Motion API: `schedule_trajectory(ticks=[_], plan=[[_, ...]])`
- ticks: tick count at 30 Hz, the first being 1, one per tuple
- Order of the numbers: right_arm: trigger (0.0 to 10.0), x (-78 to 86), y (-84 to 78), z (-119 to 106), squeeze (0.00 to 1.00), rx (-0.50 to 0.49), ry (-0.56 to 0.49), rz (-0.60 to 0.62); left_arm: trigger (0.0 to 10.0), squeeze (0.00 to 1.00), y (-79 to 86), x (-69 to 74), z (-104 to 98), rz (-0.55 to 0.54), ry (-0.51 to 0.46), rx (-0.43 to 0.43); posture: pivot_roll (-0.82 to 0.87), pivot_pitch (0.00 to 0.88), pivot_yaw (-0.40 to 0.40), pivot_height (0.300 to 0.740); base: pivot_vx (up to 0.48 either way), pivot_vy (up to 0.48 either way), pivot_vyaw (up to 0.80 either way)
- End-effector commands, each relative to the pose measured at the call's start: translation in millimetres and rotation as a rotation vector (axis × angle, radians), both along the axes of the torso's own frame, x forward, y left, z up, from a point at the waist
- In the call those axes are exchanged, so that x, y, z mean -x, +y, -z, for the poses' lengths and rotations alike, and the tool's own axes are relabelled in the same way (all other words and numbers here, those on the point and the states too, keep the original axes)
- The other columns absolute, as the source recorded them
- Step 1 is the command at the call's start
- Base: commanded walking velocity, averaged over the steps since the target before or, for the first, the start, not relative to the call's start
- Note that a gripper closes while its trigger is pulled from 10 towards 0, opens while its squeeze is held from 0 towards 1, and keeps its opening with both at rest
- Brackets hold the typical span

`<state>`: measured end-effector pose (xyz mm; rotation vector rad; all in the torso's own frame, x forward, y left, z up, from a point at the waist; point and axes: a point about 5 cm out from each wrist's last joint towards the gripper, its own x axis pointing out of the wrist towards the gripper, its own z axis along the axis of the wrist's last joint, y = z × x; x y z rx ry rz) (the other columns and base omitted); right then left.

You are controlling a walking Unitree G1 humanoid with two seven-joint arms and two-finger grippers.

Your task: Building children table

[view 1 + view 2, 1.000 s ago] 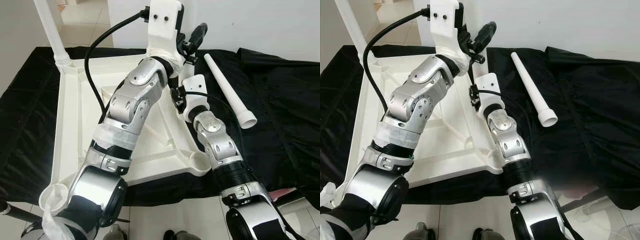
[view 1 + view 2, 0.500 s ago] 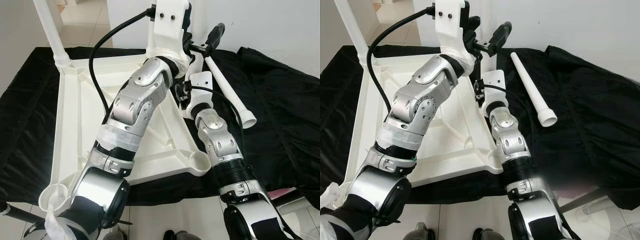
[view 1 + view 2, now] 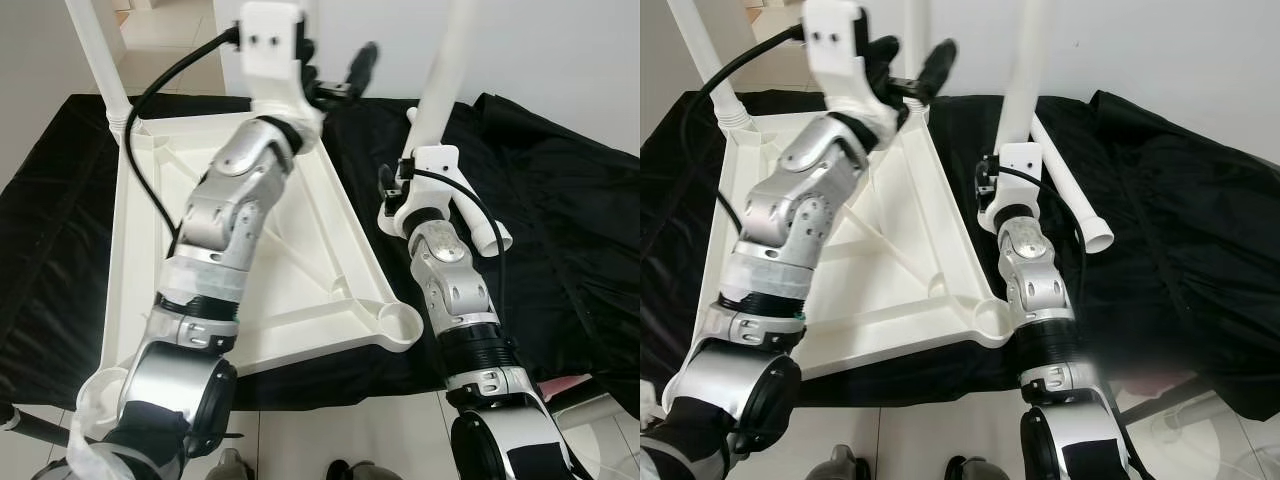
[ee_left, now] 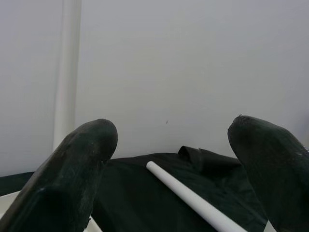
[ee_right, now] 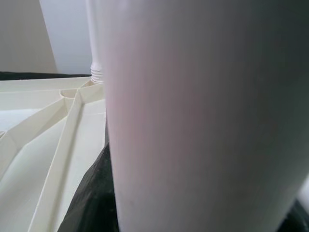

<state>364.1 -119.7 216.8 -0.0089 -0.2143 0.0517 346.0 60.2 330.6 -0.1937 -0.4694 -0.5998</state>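
The white tabletop (image 3: 150,250) lies upside down on a black cloth. One white leg (image 3: 95,50) stands in its far left corner, and another leg (image 5: 95,43) stands in the far right corner. My right gripper is hidden behind its wrist mount (image 3: 430,165) and is shut on a third leg (image 3: 440,70). That leg is held upright just right of the tabletop, and it is seen close up as the held leg (image 5: 193,121). My left gripper (image 3: 910,65) hangs open and empty above the far right corner. A loose leg (image 3: 1070,190) lies on the cloth.
Open corner sockets sit at the near right (image 3: 400,322) and near left (image 3: 95,395) of the tabletop. The black cloth (image 3: 560,230) spreads to the right, up to a white wall. A tiled floor edge lies in front.
My left arm has swung left, away from the right arm, its gripper still open. The right wrist has moved right, and the leg it holds now stands upright in plain view.
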Motion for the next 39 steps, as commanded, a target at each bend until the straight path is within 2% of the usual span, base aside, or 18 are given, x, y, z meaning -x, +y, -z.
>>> schedule_trajectory(ticks=[1,4,9,12,13,15,18,22,24,29,32,33,34,37,38,39], plan=[[10.0,4.2,-1.1,-3,0.00,-0.020,-0.041,0.005,10.0,0.00,6.3,1.3,5,-0.020,-0.017,-0.022,-0.04,0.081,-0.020,0.740,0.000,0.000,0.00],[10.0,5.5,-1.3,-3,0.00,-0.026,-0.046,0.007,10.0,0.00,11.6,-0.3,9,-0.041,-0.006,-0.030,-0.04,0.081,-0.019,0.740,0.000,0.000,0.00],[10.0,12.6,-6.3,-3,0.00,-0.026,-0.090,0.029,10.0,0.00,33.9,-2.2,36,-0.131,0.040,-0.098,-0.03,0.089,-0.021,0.740,0.000,0.000,0.00],[10.0,14.9,-7.8,-2,0.00,-0.035,-0.095,0.029,10.0,0.00,38.5,-1.0,42,-0.146,0.046,-0.110,-0.03,0.090,-0.024,0.740,0.000,0.000,0.00],[10.0,19.1,-10.3,0,0.00,-0.036,-0.109,0.031,10.0,0.00,46.0,1.4,52,-0.180,0.047,-0.138,-0.03,0.090,-0.024,0.740,0.000,0.000,0.00],[10.0,20.7,-11.2,0,0.00,-0.038,-0.114,0.031,10.0,0.00,48.6,2.3,56,-0.186,0.056,-0.145,-0.03,0.090,-0.024,0.740,0.000,0.000,0.00],[10.0,28.0,-12.7,2,0.00,-0.039,-0.145,0.014,10.0,0.00,61.0,7.6,74,-0.225,0.079,-0.199,-0.03,0.089,-0.024,0.740,0.000,0.000,0.00],[10.0,31.9,-11.3,3,0.00,-0.030,-0.157,-0.004,10.0,0.00,66.9,12.8,82,-0.213,0.091,-0.205,-0.03,0.088,-0.024,0.740,0.000,0.000,0.00],[10.0,36.3,-10.0,4,0.00,-0.050,-0.162,-0.028,10.0,0.00,74.3,21.7,95,-0.181,0.106,-0.239,-0.02,0.085,-0.027,0.740,0.000,0.000,0.00],[10.0,38.6,-10.8,6,0.00,-0.065,-0.160,-0.035,10.0,0.00,80.4,28.1,103,-0.173,0.107,-0.256,-0.02,0.085,-0.027,0.740,0.000,0.000,0.00],[10.0,39.9,-12.4,9,0.00,-0.058,-0.147,-0.030,10.0,0.00,79.1,44.6,115,-0.092,0.135,-0.228,-0.01,0.084,-0.037,0.740,0.000,0.000,0.00],[10.0,39.9,-12.4,9,0.00,-0.058,-0.147,-0.030,10.0,0.00,79.1,44.6,115,-0.092,0.135,-0.228,-0.01,0.084,-0.037,0.740,0.000,0.000,0.00],[10.0,40.3,-13.4,11,0.00,-0.054,-0.139,-0.030,10.0,0.00,78.5,52.9,119,-0.061,0.132,-0.240,0.00,0.084,-0.037,0.740,0.000,0.000,0.00],[10.0,40.5,-15.0,12,0.00,-0.058,-0.132,-0.025,10.0,0.00,76.6,64.5,124,0.008,0.136,-0.257,0.00,0.084,-0.038,0.740,0.000,0.000,0.00],[10.0,40.5,-15.0,12,0.00,-0.058,-0.132,-0.025,10.0,0.00,76.6,64.5,124,0.008,0.136,-0.257,0.00,0.084,-0.038,0.740,0.000,0.000,0.00],[10.0,40.6,-15.7,12,0.00,-0.061,-0.129,-0.020,10.0,0.00,75.0,71.6,125,0.054,0.133,-0.265,0.00,0.084,-0.039,0.740,0.000,0.000,0.00]])
